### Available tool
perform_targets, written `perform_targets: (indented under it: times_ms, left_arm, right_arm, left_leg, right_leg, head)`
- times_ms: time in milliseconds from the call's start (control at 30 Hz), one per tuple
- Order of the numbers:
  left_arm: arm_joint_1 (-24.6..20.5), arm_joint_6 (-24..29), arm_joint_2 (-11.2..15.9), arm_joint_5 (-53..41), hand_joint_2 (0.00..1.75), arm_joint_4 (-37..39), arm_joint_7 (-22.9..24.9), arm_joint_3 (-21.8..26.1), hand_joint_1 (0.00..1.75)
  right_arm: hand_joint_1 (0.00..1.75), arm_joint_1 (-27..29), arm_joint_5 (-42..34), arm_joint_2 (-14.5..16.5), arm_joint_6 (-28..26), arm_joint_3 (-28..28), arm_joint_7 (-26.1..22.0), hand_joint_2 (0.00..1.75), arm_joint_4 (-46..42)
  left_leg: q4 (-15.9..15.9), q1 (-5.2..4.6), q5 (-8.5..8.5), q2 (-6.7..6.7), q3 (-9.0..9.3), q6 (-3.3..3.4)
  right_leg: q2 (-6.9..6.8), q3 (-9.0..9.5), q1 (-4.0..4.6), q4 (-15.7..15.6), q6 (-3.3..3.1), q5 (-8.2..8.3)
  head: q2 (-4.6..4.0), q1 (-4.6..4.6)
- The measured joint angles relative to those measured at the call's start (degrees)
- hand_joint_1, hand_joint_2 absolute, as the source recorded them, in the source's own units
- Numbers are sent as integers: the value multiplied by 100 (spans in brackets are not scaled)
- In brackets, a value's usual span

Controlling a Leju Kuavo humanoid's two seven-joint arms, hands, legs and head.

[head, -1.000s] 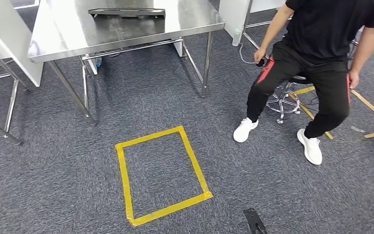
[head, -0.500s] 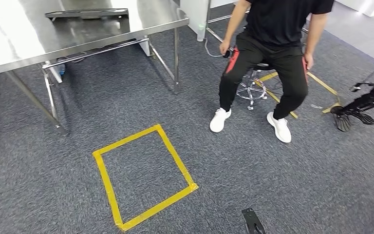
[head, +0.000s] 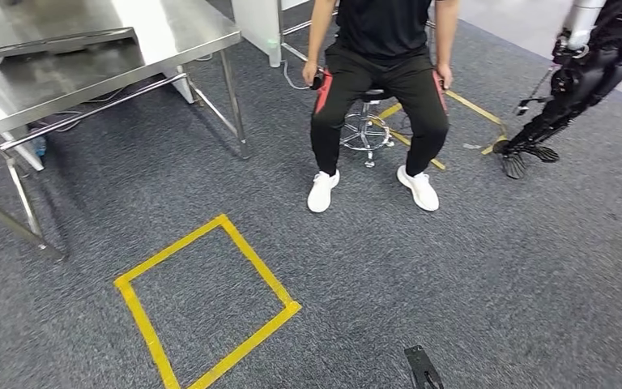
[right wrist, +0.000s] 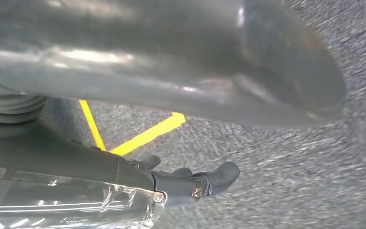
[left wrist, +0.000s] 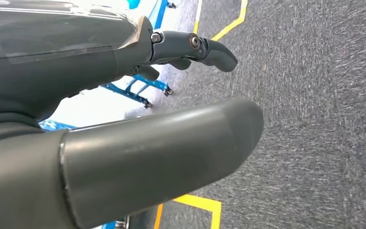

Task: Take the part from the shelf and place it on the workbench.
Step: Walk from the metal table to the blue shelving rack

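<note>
From the head camera, the steel workbench (head: 170,32) fills the 10 to 11 o'clock corner, and the dark flat part (head: 57,42) lies on its top near the far edge, at about 10 o'clock. Below the bench, around 7 o'clock, a yellow tape square (head: 204,304) is stuck on the grey carpet (head: 470,275). At 12 o'clock a person (head: 381,73) in black clothes and white shoes sits on a stool (head: 364,130) with both feet on the carpet, holding a small dark object in one hand. Toward 2 o'clock stands another dark robot (head: 571,81), with yellow tape lines on the floor between it and the stool. In the left wrist camera the left hand (left wrist: 138,109) hangs over the carpet with nothing in it, thumb and darker fingers extended and apart, a blue frame (left wrist: 138,90) and a yellow tape corner behind it. In the right wrist camera the right hand (right wrist: 181,138) also hangs empty over the carpet, thumb set well apart from the fingers, yellow tape visible beyond.
</note>
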Motion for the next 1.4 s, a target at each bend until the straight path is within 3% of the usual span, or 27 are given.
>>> perform_targets:
  times_ms: [33, 100, 167, 233, 267, 333, 400, 467, 500, 533, 600, 667, 733, 767, 800, 833, 900, 967, 1000, 1067, 1133, 1200, 1267, 1300, 1333, 1400]
  left_arm:
    - [0, -4, 1, 0, 0, -1, 0, 1, 0]
    - [0, -44, 5, 3, 0, -1, -2, -1, 0]
    - [0, -141, 10, 11, 0, 0, -10, -4, 0]
    - [-5, -260, 6, 28, 0, 0, -18, -4, 0]
    - [-11, -317, 1, 45, 0, 0, -18, -2, 0]
    - [-15, -419, -4, 101, 0, 0, -20, 3, 0]
    - [-4, -537, 3, 163, 0, 0, -25, 20, 0]
    - [9, -694, 9, 202, 0, 1, -26, 48, 0]
    - [13, -803, 10, 218, 0, 2, -26, 63, 0]
    - [14, -935, 11, 237, 0, 2, -26, 77, 0]
    - [14, -1260, 15, 282, 0, 2, -26, 111, 0]
    - [16, -1591, 30, 317, 0, 2, -27, 146, 0]
    - [11, -1859, 49, 357, 0, 2, -30, 178, 0]
    - [6, -1970, 59, 379, 0, 2, -32, 195, 0]
    - [4, -2073, 62, 393, 0, 3, -33, 211, 0]
    - [9, -2158, 67, 396, 0, 3, -33, 225, 0]
    - [43, -2266, 82, 375, 0, 4, -36, 248, 0]
    - [84, -2310, 96, 343, 0, 4, -37, 263, 0]
    - [96, -2330, 101, 332, 0, 4, -37, 270, 0]
    - [103, -2393, 103, 320, 0, 4, -37, 278, 0]
    - [104, -2463, 104, 311, 0, 7, -46, 280, 0]
    - [110, -2495, 102, 305, 0, 11, -75, 280, 0]
    - [108, -2492, 97, 304, 0, 13, -92, 285, 0]
    - [102, -2488, 92, 304, 0, 13, -91, 287, 0]
    - [97, -2485, 91, 304, 0, 13, -91, 289, 0]
    - [106, -2481, 96, 300, 0, 11, -93, 295, 0]
  right_arm:
    - [0, 8, 1, 3, 0, 0, 0, 0, 0]
    - [0, -1, 3, 7, 1, 0, 0, 0, 0]
    - [0, -21, 11, 8, 3, 0, -1, 0, -1]
    - [0, -9, 18, 1, 9, 0, -2, 0, -1]
    - [0, 9, 19, -3, 13, 1, -2, 0, 1]
    - [0, 22, 16, -4, 15, 2, -2, 0, 2]
    - [0, -6, 8, -2, 16, 1, -2, 0, 2]
    - [0, -19, -23, -2, 33, -2, -2, 0, 2]
    - [0, -13, -50, -2, 55, -7, -2, 0, 2]
    - [0, -6, -85, -2, 86, -17, -7, 0, 2]
    - [0, -11, -145, -2, 171, -52, -38, 0, 1]
    - [0, -33, -177, 1, 246, -91, -92, 0, 0]
    - [0, -22, -180, 3, 296, -124, -130, 0, 1]
    - [0, -3, -169, 4, 316, -134, -139, 0, 1]
    - [0, 13, -156, 9, 336, -142, -142, 0, 2]
    - [0, 18, -140, 13, 355, -146, -145, 0, 2]
    - [0, 2, -120, 23, 380, -157, -151, 0, 1]
    - [0, -1, -116, 23, 391, -171, -152, 0, 2]
    - [0, 9, -114, 25, 393, -174, -151, 0, 2]
    - [0, 26, -107, 31, 398, -177, -144, 0, 2]
    - [0, 14, -92, 27, 404, -177, -137, 0, 2]
    - [0, 3, -72, 15, 405, -178, -133, 0, 2]
    - [0, 25, -55, 11, 403, -179, -131, 0, 2]
    - [0, 41, -49, 11, 402, -179, -130, 0, 3]
    - [0, 48, -44, 13, 400, -179, -131, 0, 4]
    - [0, 25, -32, 15, 398, -179, -138, 0, 4]
  left_leg:
    - [-263, 5, 196, -25, 122, 13]
    - [-1004, 32, 565, -243, 461, 30]
    - [-1379, 37, 664, -415, 611, 43]
    - [-1411, 6, 666, -329, 596, 100]
    - [-1431, -3, 691, -258, 590, 147]
    - [-1474, -1, 737, -106, 581, 241]
    - [-1482, -21, 750, 65, 562, 287]
    - [-1481, -37, 752, 245, 549, 296]
    - [-1480, -39, 751, 324, 547, 296]
    - [-1480, -39, 750, 397, 549, 294]
    - [-1478, -51, 741, 526, 565, 274]
    - [-1471, -85, 726, 637, 586, 224]
    - [-1472, -102, 715, 744, 613, 165]
    - [-1459, -88, 699, 724, 618, 127]
    - [-1406, -70, 646, 609, 605, 89]
    - [-1266, -52, 532, 440, 550, 57]
    - [-644, -34, 149, 91, 277, 22]
    - [37, -21, -128, 1, -34, 5]
    - [153, -5, -111, -7, -90, -8]
    - [-267, 53, 226, -39, 110, -47]
    - [-937, 134, 511, -300, 421, -95]
    - [-1202, 145, 549, -476, 518, -73]
    - [-1213, 98, 573, -355, 496, 29]
    - [-1231, 83, 599, -286, 495, 85]
    - [-1251, 80, 624, -210, 492, 140]
    - [-1275, 63, 646, -36, 480, 209]
  right_leg:
    - [79, 4, 0, 13, 2, 0]
    - [231, -19, 17, 67, 16, -7]
    - [365, -95, 33, 115, 74, 2]
    - [495, -181, 32, 109, 164, 42]
    - [458, -223, 29, 127, 197, 43]
    - [165, -395, 43, 396, 213, -98]
    - [-151, -724, 49, 1095, 187, -420]
    - [-217, -977, 31, 1699, 208, -622]
    - [-233, -953, 19, 1714, 246, -598]
    - [-269, -810, 6, 1497, 292, -499]
    - [-499, -323, 6, 666, 348, -247]
    - [-685, -26, 60, 128, 302, -117]
    - [-621, -27, 100, 69, 229, -91]
    - [-559, -26, 55, 61, 192, -72]
    - [-500, -24, 20, 48, 155, -54]
    - [-442, -16, -18, 35, 104, -30]
    - [-315, -30, -38, 29, 29, 4]
    - [-162, -58, -31, 35, 2, 21]
    - [-81, -65, -37, 42, 4, 28]
    - [78, -74, -64, 80, 24, 26]
    - [233, -141, -67, 184, 91, -2]
    - [372, -244, -45, 256, 200, -7]
    - [485, -321, -46, 236, 305, 37]
    - [418, -364, -50, 261, 337, 33]
    - [278, -443, -47, 380, 344, -25]
    - [-80, -733, -30, 965, 311, -304]
  head:
    - [0, -1]
    - [0, 0]
    - [0, 4]
    - [0, 6]
    - [0, 5]
    - [0, 24]
    - [0, 43]
    - [0, 44]
    - [0, 45]
    - [0, 45]
    - [0, 47]
    - [0, 41]
    - [0, 33]
    - [0, 30]
    - [0, 28]
    - [0, 25]
    - [0, 20]
    - [0, 17]
    - [0, 16]
    - [0, 16]
    - [0, 11]
    - [0, 11]
    - [0, 14]
    - [0, 14]
    - [0, 20]
    - [0, 33]
